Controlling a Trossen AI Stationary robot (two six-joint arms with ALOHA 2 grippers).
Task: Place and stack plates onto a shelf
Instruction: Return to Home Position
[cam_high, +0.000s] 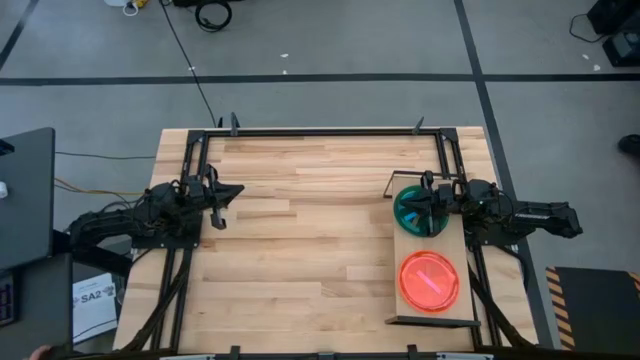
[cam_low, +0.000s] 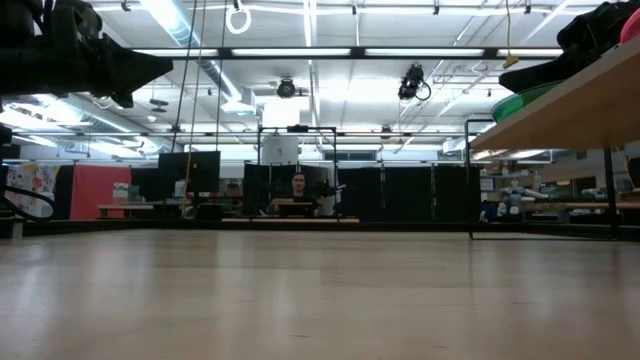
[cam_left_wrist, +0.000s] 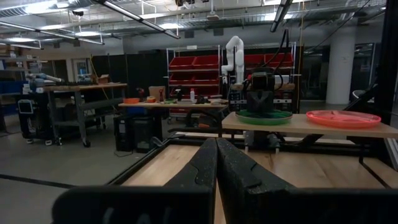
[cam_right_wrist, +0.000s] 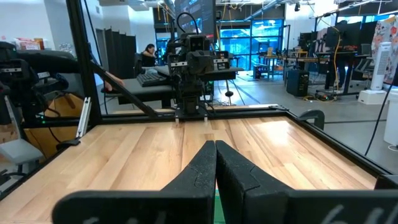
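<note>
The light-wood shelf (cam_high: 425, 243) carries a round teal-green plastic plate (cam_high: 408, 212) and a round orange plastic plate (cam_high: 430, 281). The right gripper (cam_high: 428, 202) is above the teal-green one, the left gripper (cam_high: 234, 192) above the wooden counter (cam_high: 320, 250); all fingers are pressed together.

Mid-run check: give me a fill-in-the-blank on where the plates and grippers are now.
The shelf carries ___ plate stacks. The right gripper is over the teal stack, fingers ___. The left gripper is over the table's left side, holding ___.
Missing words: two; shut; nothing.
</note>
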